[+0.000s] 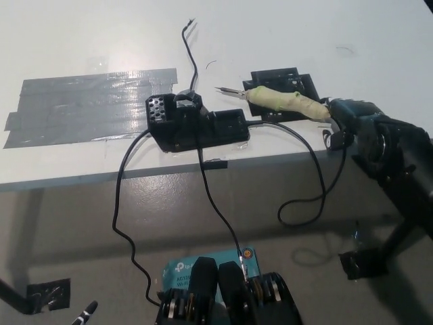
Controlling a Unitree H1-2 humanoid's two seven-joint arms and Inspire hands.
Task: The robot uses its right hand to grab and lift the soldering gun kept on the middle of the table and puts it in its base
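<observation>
The soldering gun (287,103) lay on the bench (284,40), over a black plate (281,81), well right of the base (196,125). Its long axis ran left to right, tip pointing left toward the base, cord end toward your right robot hand (355,116). That robot hand sat at the bench's right edge, touching or just beside the cord end; whether it was clenched on the handle could not be told. The left robot hand was out of view, so the right was nearer.
</observation>
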